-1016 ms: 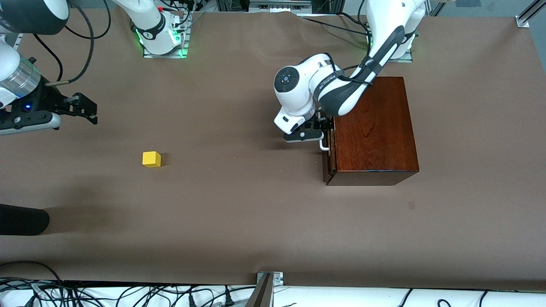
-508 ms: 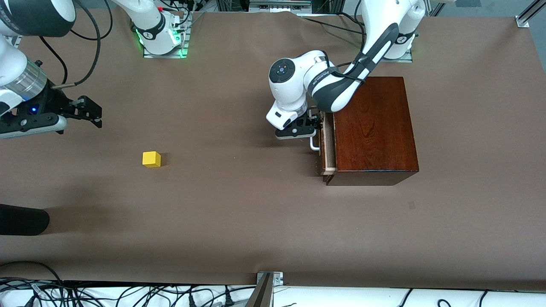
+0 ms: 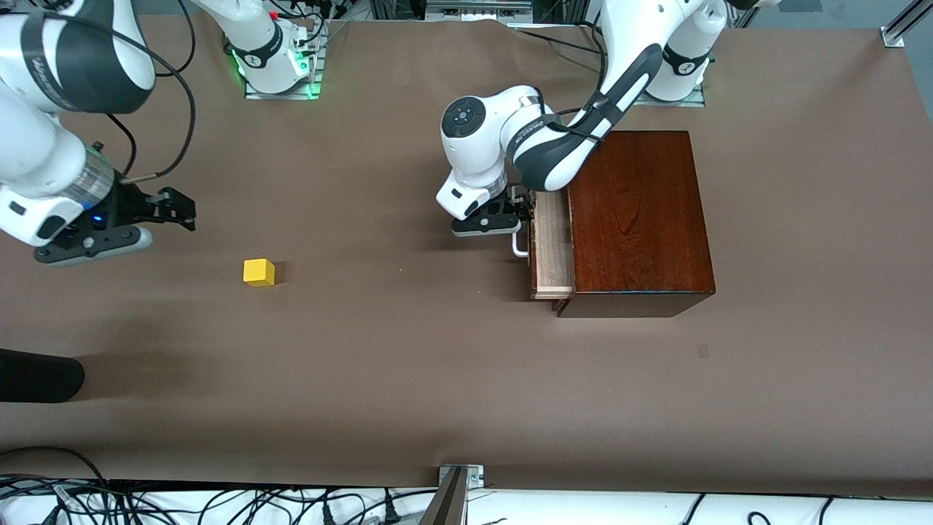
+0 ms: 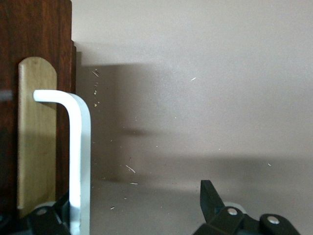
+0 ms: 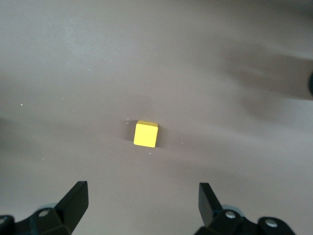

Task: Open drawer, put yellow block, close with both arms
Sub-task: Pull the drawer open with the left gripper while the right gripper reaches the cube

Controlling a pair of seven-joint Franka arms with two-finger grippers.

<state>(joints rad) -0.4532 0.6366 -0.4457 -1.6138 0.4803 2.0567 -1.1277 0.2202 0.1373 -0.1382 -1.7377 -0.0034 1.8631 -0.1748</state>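
The drawer is pulled partway out of the mahogany box, its pale tray showing. My left gripper is open at the drawer's front, with the white handle between its fingers, close against one of them. The left wrist view shows the handle, the dark drawer front and my left gripper. The yellow block sits on the table toward the right arm's end. My right gripper is open and empty in the air near the block. The right wrist view shows the block ahead of my right gripper.
The brown table stretches between the block and the box. A black rounded object juts in at the right arm's end, nearer the camera than the block. Cables and a metal bracket line the near edge.
The left gripper has drawn the drawer out of the box toward the right arm's end. The right arm has swung in, bringing its gripper closer to the yellow block.
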